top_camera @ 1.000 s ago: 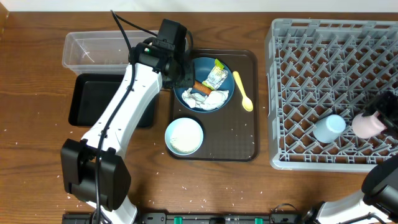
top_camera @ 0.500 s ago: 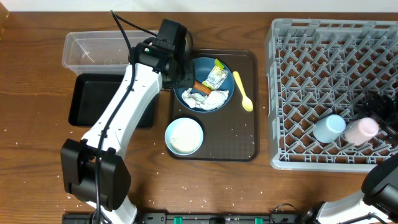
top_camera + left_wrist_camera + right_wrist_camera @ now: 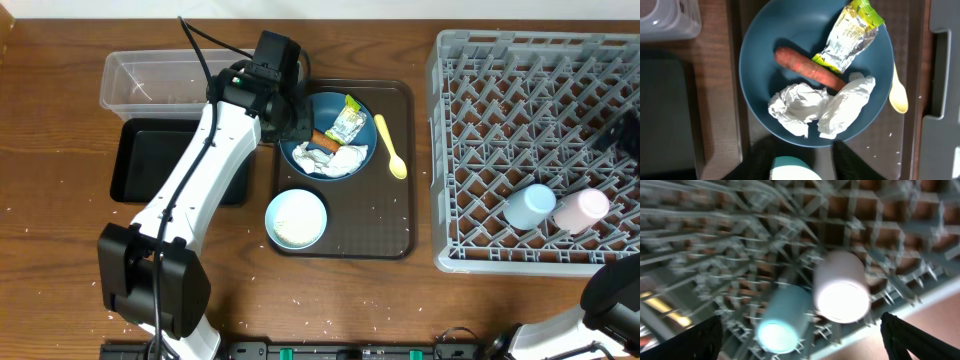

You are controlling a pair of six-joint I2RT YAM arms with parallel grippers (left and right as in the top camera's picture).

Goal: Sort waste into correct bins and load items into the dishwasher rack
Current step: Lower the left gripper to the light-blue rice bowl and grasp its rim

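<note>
Okay, left pincer parted, empty, over the dish; we see the sausage just ahead of it, long axis slanted to its closing line. Left arm nearer; right pincer released above rack.

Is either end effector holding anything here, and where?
Nothing is held. The right end effector is open above the pink cup lying in the rack; the left end effector is open over the blue dish.
</note>
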